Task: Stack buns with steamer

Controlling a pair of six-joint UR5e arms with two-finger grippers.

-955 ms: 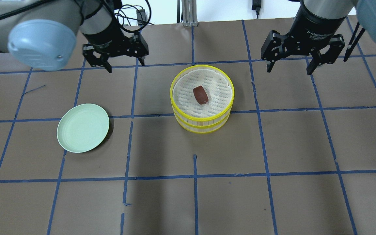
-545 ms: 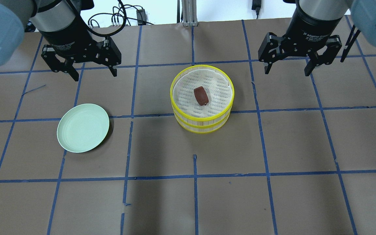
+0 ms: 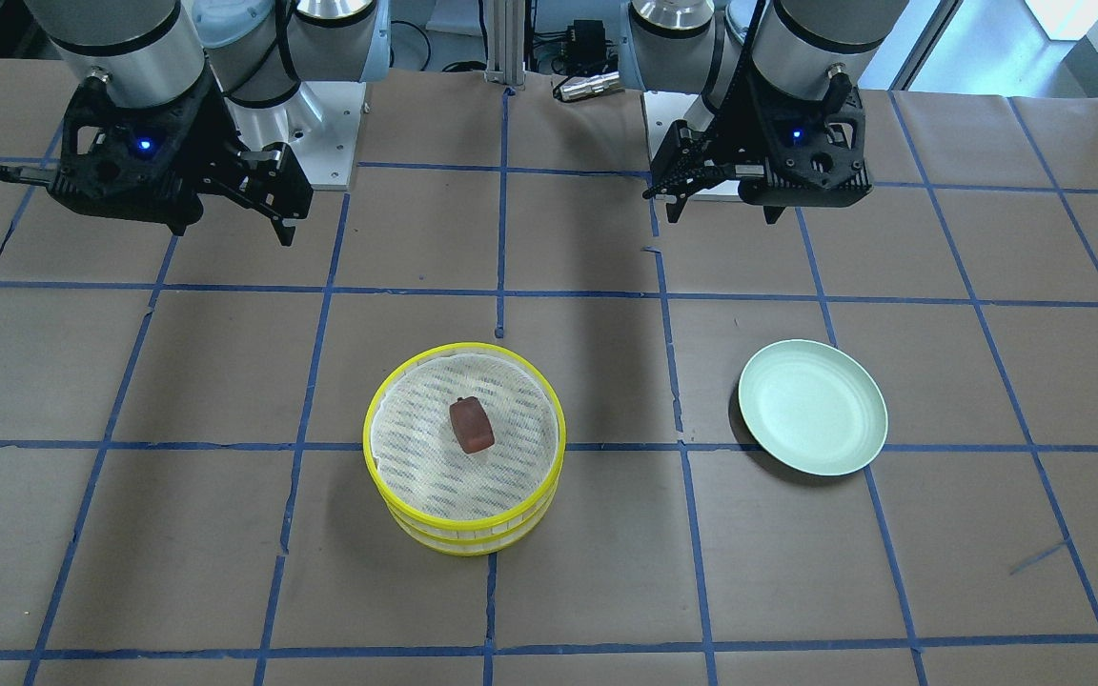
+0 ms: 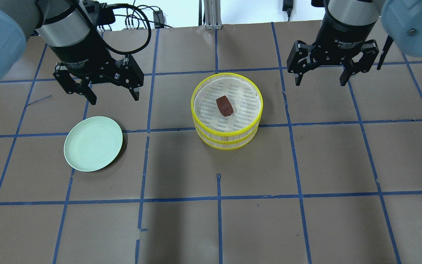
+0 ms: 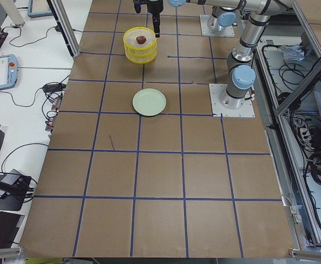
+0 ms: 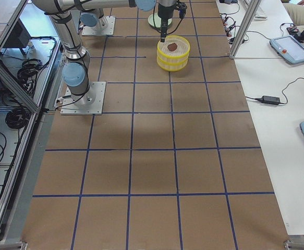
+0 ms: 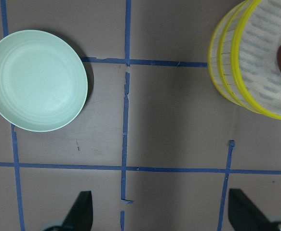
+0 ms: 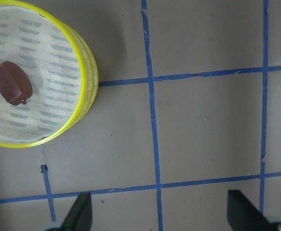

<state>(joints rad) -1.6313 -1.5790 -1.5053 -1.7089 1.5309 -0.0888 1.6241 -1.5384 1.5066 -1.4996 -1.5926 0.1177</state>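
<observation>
Two yellow-rimmed steamer trays (image 4: 227, 141) stand stacked at the table's middle. The dark reddish-brown bun (image 4: 225, 106) lies on the top tray's white mesh, also seen in the right wrist view (image 8: 11, 83) and the front view (image 3: 471, 425). The white bun is out of view. My left gripper (image 4: 115, 100) is open and empty, hovering behind and to the left of the steamer, just beyond the green plate (image 4: 93, 143). My right gripper (image 4: 320, 83) is open and empty, hovering behind and to the right of the steamer.
The pale green plate (image 3: 812, 408) is empty and lies on the brown table left of the steamer; the left wrist view shows it (image 7: 36, 81) and the steamer's edge (image 7: 227, 72). Blue tape lines grid the table.
My left gripper has swung left, away from the steamer, and come slightly forward toward the plate. My right gripper has stayed about where it was. Steamer, bun and plate have not moved.
</observation>
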